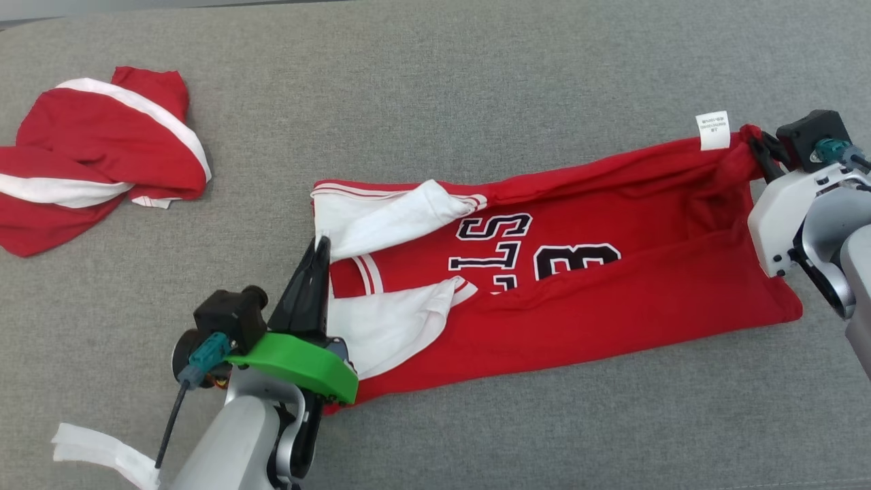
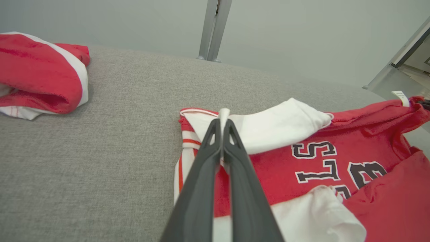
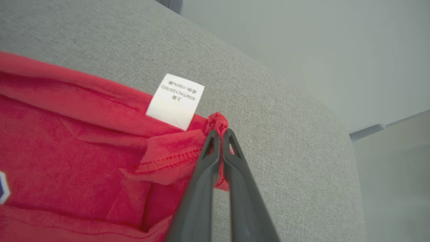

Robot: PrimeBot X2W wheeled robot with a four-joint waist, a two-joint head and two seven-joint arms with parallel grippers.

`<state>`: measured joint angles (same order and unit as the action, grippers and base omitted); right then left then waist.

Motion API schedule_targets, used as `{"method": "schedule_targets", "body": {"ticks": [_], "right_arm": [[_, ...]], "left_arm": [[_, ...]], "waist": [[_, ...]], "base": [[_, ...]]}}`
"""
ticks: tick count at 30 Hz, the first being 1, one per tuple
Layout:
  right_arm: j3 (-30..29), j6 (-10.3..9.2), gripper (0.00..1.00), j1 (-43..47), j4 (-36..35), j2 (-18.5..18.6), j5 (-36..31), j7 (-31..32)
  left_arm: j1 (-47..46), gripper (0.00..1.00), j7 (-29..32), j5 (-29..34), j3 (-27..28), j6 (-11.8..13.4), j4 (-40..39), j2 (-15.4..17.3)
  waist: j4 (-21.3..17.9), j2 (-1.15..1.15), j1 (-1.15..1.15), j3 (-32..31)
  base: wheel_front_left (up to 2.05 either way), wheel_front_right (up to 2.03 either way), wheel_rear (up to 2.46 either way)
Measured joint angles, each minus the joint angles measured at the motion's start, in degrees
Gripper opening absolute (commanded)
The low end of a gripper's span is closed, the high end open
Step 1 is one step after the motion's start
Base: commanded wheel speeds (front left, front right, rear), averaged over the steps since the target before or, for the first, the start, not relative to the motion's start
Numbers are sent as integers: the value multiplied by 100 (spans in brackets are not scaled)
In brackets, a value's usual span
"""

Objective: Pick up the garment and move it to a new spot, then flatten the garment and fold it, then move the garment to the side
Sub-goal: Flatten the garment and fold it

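Jersey (image 1: 578, 306) lying stretched across grey surface (image 1: 476, 102). Left gripper (image 2: 221, 122) clamping its white sleeve edge; right gripper (image 3: 220, 132) clamping red hem corner beside label (image 3: 176, 101).

- The red jersey (image 1: 578, 299) is laid out lengthwise on the grey surface (image 1: 476, 82), lettering facing up.
- The edge of a white sleeve (image 1: 388, 214) is pinched by the left gripper (image 1: 321, 243), jaws pressed together.
- The hem corner beside the white label (image 1: 712, 130) is clamped by the right gripper (image 1: 757, 143).
- A second red-and-white garment (image 1: 102, 163) is seen bunched at far left, well apart.
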<state>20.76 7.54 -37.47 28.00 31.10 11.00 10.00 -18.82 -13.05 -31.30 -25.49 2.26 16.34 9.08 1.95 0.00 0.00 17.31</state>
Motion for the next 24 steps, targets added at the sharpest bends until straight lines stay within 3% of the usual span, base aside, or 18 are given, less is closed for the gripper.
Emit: {"method": "schedule_targets", "body": {"ticks": [7, 8, 9, 10, 16, 17, 18, 19, 24], "right_arm": [[369, 0, 0, 204, 88, 167, -70, 254], [400, 0, 31, 219, 109, 178, -58, 294], [423, 0, 86, 231, 120, 180, -52, 310], [433, 0, 100, 258, 129, 176, -40, 310], [265, 0, 100, 330, 212, 59, 76, 335], [171, 0, 100, 350, 216, 30, 130, 300], [29, 0, 100, 389, 220, -8, 187, 291], [-88, 0, 100, 430, 218, -48, 224, 272], [-683, 0, 100, 681, 24, -288, 254, 258]], "left_arm": [[494, 0, 197, -70, -114, 136, -219, 15], [561, 0, 198, -96, -110, 158, -257, 12], [604, 0, 202, -123, -103, 179, -286, 12], [648, 0, 230, -130, -103, 186, -309, 16], [911, 0, 336, -288, -144, 227, -390, -9], [944, 20, 342, -318, -153, 227, -382, -12], [985, 68, 338, -331, -165, 227, -372, -21], [1024, 100, 323, -343, -168, 227, -363, -35], [1246, 100, 252, -407, -190, 227, -244, -66]], "waist": [[40, 0, 0, -189], [40, 0, 0, -209], [39, 0, 0, -224], [38, 0, 0, -241], [40, 0, 0, -339], [41, 0, 0, -362], [43, 0, 0, -389], [44, 0, 0, -410], [41, 0, 0, -556]], "base": [[0, 0, 0], [0, 0, 0], [0, 0, 0], [0, 0, 0], [0, 0, 0], [0, 0, 0], [0, 0, 0], [0, 0, 0], [0, 0, 0]]}}
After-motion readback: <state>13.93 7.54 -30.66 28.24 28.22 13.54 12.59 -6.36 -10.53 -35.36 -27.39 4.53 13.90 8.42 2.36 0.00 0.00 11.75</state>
